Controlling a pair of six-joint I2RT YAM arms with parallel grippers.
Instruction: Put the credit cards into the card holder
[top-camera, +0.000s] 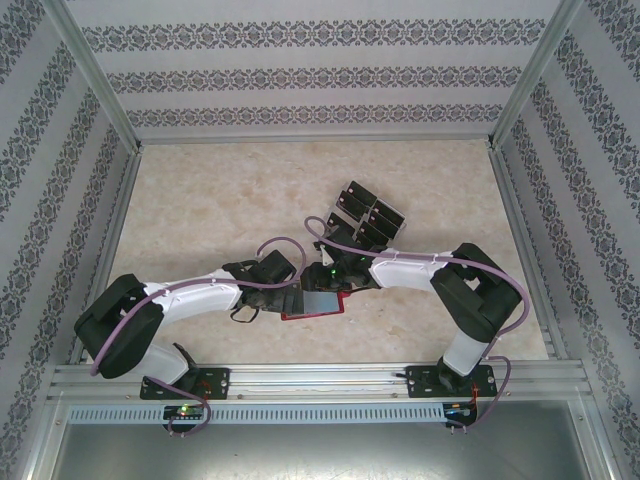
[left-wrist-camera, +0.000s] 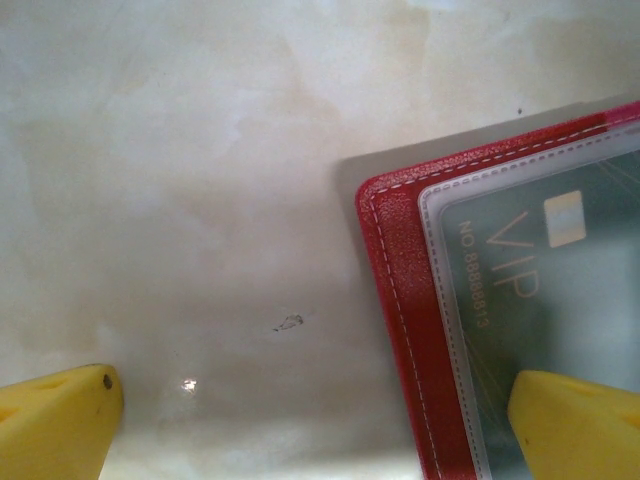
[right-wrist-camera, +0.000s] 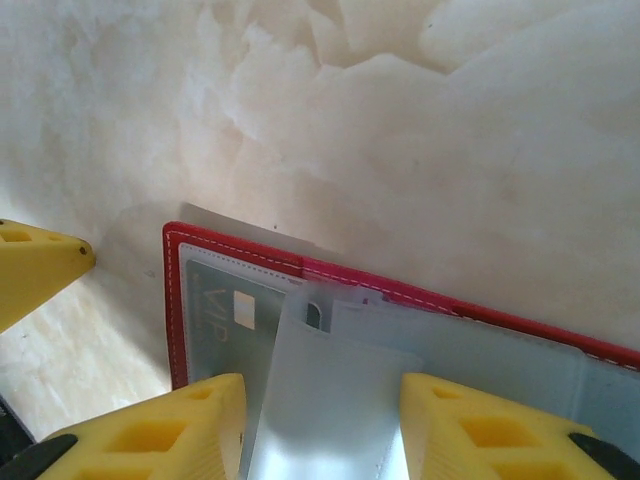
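The right gripper (right-wrist-camera: 320, 400) is part open and empty over the open dark-red leather-like card holder (right-wrist-camera: 176, 300), which lies midway on the marbled beige surface (right-wrist-camera: 420, 130). Best to slide a card level into a clear plastic pocket (right-wrist-camera: 500, 355). The left gripper (left-wrist-camera: 310, 400), released wide, could pin the holder's edge.

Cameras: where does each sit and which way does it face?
Top external: above, behind the bases, looking down on the table; left arm and right arm reach the card holder.
Left wrist: looking down at the holder's corner; left gripper's yellow fingers wide apart.
Right wrist: looking down into its pockets; right gripper's fingers at the bottom.
Shared: both wrist views show the VIP card.
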